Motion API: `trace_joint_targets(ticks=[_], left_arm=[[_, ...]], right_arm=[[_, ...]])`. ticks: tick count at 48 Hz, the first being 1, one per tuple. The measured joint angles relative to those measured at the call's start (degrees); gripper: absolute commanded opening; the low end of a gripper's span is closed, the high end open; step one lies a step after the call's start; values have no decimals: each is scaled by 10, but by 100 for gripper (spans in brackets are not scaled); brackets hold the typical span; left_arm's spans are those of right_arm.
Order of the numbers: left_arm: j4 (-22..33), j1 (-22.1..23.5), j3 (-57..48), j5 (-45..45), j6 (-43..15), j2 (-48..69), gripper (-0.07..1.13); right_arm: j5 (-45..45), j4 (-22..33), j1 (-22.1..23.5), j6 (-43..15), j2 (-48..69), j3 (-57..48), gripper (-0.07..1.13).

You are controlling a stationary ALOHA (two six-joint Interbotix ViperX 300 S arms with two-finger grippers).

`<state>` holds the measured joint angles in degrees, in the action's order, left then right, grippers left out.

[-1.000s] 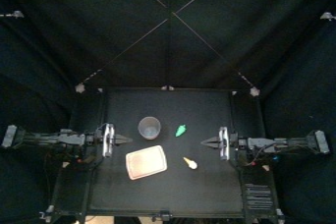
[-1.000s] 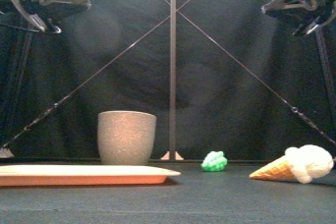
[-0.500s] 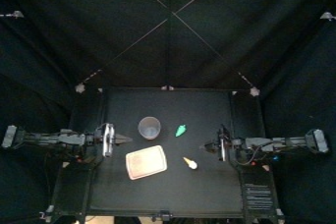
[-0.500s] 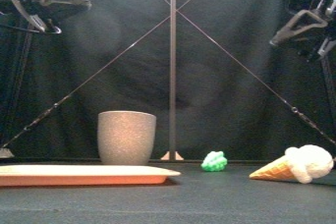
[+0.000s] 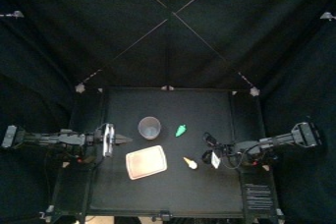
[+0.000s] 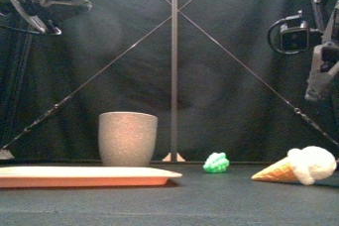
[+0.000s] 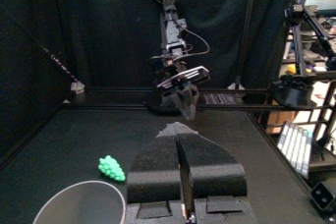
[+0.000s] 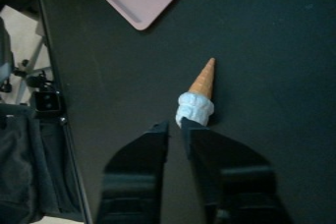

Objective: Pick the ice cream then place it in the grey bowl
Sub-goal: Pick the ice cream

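grey bowl (image 6: pixel 129 138): speckled, matt | tray (image 6: pixel 79 176): smooth plastic | curtain (image 6: pixel 252 121): cloth

Top overhead, front low, R wrist close; share ice cream (image 5: pixel 192 161).

Bare table (image 5: pixel 203 105) surrounds the ice cream (image 5: pixel 191 161); pink tray (image 5: pixel 145 162) lies nearby.

Left arm (image 5: pixel 59 140) and right arm (image 5: pixel 276 144): black jointed links with exposed cabling. Left end effector (image 7: pixel 184 135) and right end effector (image 8: pixel 179 127): two flat black tapered jaws each.
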<state>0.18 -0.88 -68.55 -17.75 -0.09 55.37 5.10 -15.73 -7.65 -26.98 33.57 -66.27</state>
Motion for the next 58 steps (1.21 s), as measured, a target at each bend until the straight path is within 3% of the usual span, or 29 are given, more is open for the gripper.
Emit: trace_joint_targets(ticks=[5,9,58], left_arm=[[-1,0,-1,0,0,0,-3],[-1,0,-1,1,0,0,-3],[-1,1,-3,3,0,3,-3]], right_arm=[[0,1,1,-1,-41,16,99],[-1,3,1,-1,-69,26,105],[22,-1,-17,-3,-304,137,104]])
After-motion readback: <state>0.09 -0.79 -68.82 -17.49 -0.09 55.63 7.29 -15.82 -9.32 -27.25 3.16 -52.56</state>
